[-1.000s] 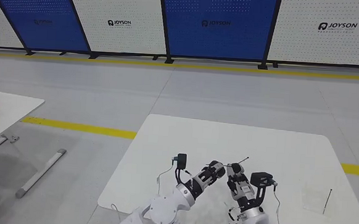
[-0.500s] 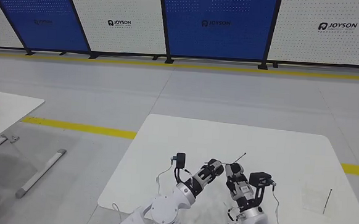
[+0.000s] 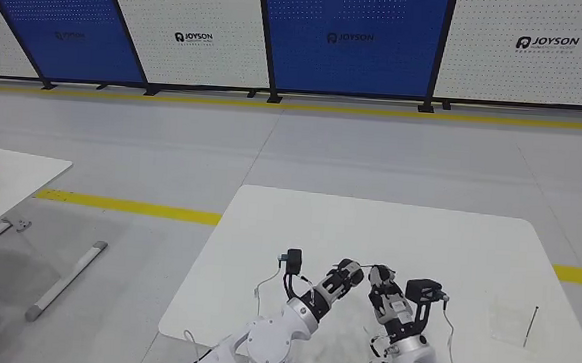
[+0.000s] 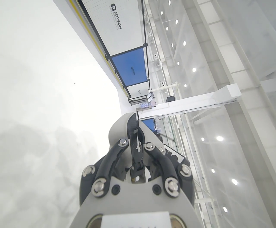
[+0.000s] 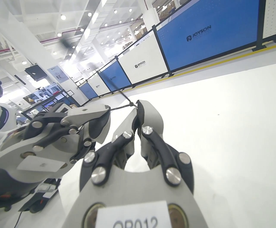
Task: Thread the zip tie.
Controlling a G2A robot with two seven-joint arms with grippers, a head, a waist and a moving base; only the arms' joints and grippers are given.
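Gripping on the left: the left end effector sits low over the near middle of the white desk. Its fingers are pressed together on the strap of the zip tie. In its own wrist view a thin strip is pinched between the dark pads.
Side table: a second white table stands well apart at the far left, across the grey floor.
Zip tie: black and thin, held off the desk between the two end effectors. A short stretch runs from the left end effector's tip across to the right one. From that meeting point a longer tail rises up and away to the far left, its end blurred.
Right end effector: the right end effector is just beside the left one, tip almost to tip. Its fingers are closed together, clamping the zip tie at their very tip, where the strap meets the tail. From above it shows at, near the desk's front edge.
Clear box: a small see-through box rests near the right edge of the desk, well apart from both end effectors.
Dark strip: a slim dark strip stands tilted just to the right of the box.
Backdrop: blue and white fence panels line the far side of the room.
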